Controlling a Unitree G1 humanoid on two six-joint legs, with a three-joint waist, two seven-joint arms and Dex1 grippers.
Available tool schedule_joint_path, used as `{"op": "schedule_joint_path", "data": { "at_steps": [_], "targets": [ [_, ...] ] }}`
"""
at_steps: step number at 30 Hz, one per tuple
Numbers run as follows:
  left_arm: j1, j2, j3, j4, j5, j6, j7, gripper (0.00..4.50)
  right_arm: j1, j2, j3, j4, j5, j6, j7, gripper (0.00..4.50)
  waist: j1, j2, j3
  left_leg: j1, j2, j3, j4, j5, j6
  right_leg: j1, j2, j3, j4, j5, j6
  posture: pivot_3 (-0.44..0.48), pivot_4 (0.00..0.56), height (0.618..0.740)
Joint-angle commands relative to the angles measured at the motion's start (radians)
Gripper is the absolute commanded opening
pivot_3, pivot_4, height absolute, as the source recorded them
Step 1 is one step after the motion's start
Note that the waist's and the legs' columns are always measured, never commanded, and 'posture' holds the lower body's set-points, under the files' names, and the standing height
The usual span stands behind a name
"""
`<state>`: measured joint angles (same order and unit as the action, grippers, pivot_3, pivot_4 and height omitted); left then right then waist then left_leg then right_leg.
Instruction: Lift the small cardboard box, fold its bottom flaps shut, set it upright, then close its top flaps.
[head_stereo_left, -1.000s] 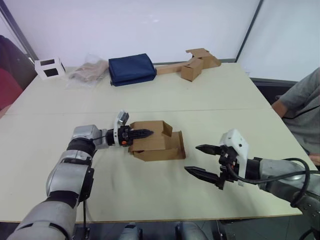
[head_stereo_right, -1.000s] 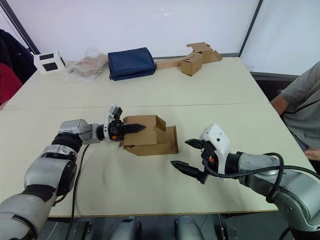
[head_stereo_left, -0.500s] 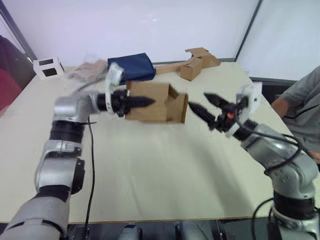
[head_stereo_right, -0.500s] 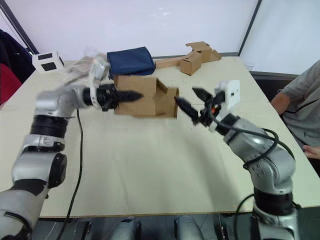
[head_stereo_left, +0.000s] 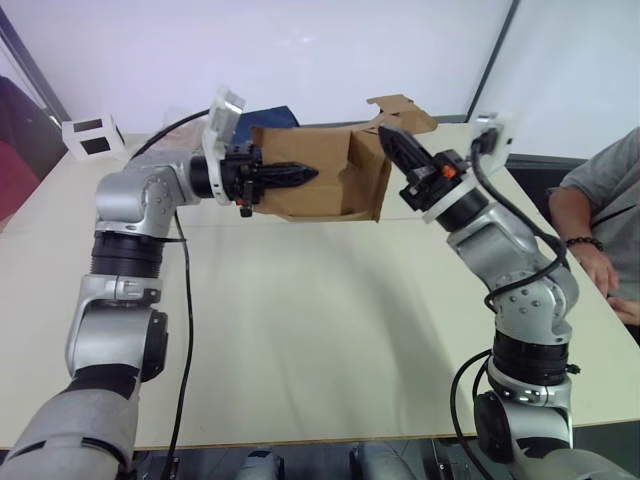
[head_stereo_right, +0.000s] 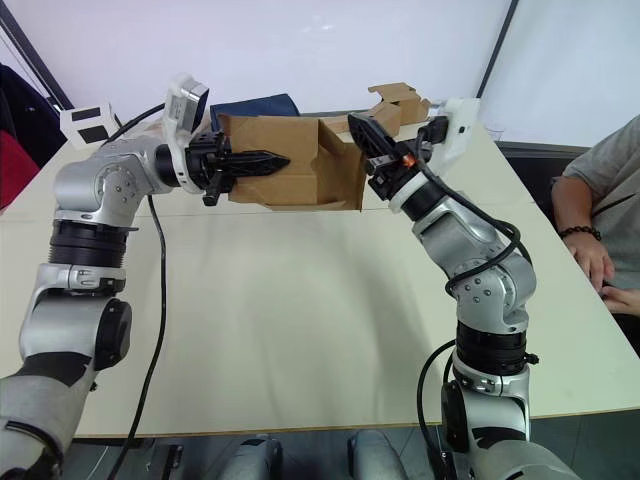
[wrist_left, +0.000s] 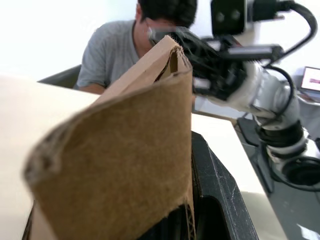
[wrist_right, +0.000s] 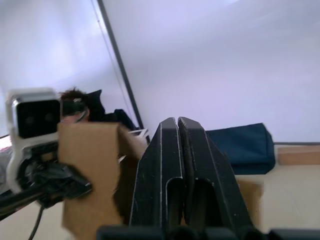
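The small cardboard box (head_stereo_left: 305, 185) hangs in the air above the table, lying on its side. My left gripper (head_stereo_left: 308, 176) is shut on its left wall, one black finger (wrist_left: 216, 181) running along the cardboard. The flaps (head_stereo_left: 366, 180) at the box's right end stand open; I cannot tell whether they are the bottom flaps or the top flaps. My right gripper (head_stereo_left: 386, 134) is shut with nothing in it, its fingertips at the upper edge of that open end. The right wrist view shows its fingers (wrist_right: 165, 150) pressed together in front of the box (wrist_right: 90, 165).
Behind the held box lie a second brown box joined to a cardboard strip (head_stereo_left: 402, 108) and a navy bag (head_stereo_left: 282, 116). A white cube (head_stereo_left: 92, 137) stands at the far left. A person in grey (head_stereo_left: 600, 205) sits at the right edge of the table (head_stereo_left: 330, 330).
My left arm has lifted the box off the table to chest height. My right gripper has swung up from the table's front to the box's right end and has gone from open to shut.
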<state>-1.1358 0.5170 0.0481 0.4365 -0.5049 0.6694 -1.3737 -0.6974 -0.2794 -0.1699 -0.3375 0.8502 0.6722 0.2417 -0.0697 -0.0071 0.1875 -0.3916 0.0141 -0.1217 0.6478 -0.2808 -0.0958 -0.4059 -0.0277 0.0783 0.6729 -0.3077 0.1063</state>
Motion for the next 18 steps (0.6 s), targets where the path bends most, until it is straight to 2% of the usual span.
{"op": "schedule_joint_path", "data": {
  "at_steps": [1, 12, 18],
  "targets": [
    [-0.029, 0.005, 0.026, -0.029, -0.028, -0.016, 0.003, 0.0, 0.002, 0.008, 0.017, -0.034, 0.005, -0.008, 0.018, 0.05, -0.002, 0.0, 0.0, 0.0, 0.0, 0.0, 0.0, 0.0, 0.0, 0.0, 0.0, 0.0, 0.0, 0.0, 0.0, 0.0, 0.15, 0.74],
    [-0.02, 0.001, 0.019, -0.008, -0.029, -0.032, -0.007, 0.0, 0.032, 0.036, 0.082, -0.034, -0.037, -0.027, 0.035, 0.05, -0.002, 0.0, 0.0, 0.0, 0.0, 0.0, 0.0, 0.0, 0.0, 0.0, 0.0, 0.0, 0.0, 0.0, 0.0, 0.0, 0.15, 0.74],
    [-0.004, 0.013, -0.009, -0.052, -0.055, 0.017, -0.068, 0.0, 0.028, 0.073, 0.101, -0.016, -0.067, -0.045, 0.046, 0.05, -0.002, 0.0, 0.0, 0.0, 0.0, 0.0, 0.0, 0.0, 0.0, 0.0, 0.0, 0.0, 0.0, 0.0, 0.0, 0.0, 0.15, 0.74]
  ]
}}
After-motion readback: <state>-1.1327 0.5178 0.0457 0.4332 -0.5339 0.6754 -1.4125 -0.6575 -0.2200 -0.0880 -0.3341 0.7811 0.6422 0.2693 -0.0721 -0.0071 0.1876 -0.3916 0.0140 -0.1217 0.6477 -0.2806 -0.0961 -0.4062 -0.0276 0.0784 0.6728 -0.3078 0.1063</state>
